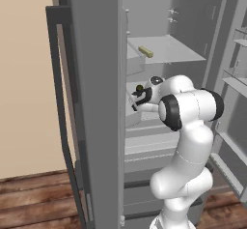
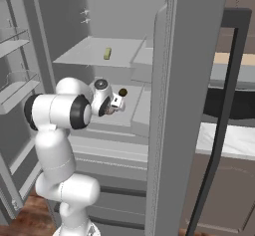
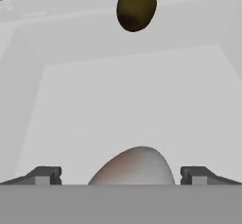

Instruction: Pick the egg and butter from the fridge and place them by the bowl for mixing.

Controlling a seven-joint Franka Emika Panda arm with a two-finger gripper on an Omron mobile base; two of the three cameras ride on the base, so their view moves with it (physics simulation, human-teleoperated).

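- Fridge (image 1: 96, 102): door swung open, grey shelves and drawers exposed in both base views.
- Arm: reaches from lower right of the left base view into the middle shelf level of the fridge.
- Pincer (image 3: 121, 176): jaws set wide apart, one dark tip at lower left and one at lower right of the hand view; nothing clamped.
- Egg (image 3: 134, 167): pale grey-white with pinkish-brown tinge, at bottom centre of the hand view, between the two tips, resting on the pale shelf floor; contact with the tips cannot be told.
- Dark olive ball (image 3: 136, 6): top centre of the hand view, farther back on the same shelf; also visible just beside the hand in the left base view (image 1: 139, 88).
- Butter (image 1: 145, 51): pale yellow-olive stick lying on the shelf above, upper centre of the left base view, well apart from the pincer.
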